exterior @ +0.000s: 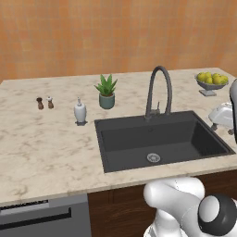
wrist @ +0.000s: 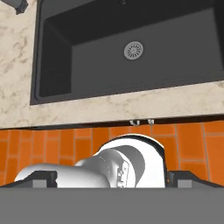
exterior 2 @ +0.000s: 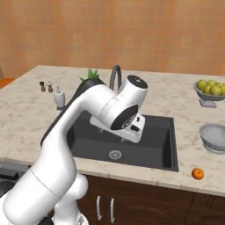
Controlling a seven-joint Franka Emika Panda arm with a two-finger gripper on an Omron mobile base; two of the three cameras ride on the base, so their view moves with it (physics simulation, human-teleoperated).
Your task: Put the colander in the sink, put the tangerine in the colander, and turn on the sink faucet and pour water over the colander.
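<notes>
Sink sits empty, left of the goods. Your gripper hangs over the basin, jaws wide, holding nothing. Colander rests on the counter to its right, well apart; tangerine lies nearer the front edge. Expect a rightward reach first.

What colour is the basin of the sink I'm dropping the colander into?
Dark grey, almost charcoal: the rectangular sink with its round metal drain shows best in the left base view.

Arm bent high at elbow, forearm reaching fwd, wrist angled down. Gripper points downward; finger tips sit wide apart, jaws open, nothing between them afaict.
</notes>
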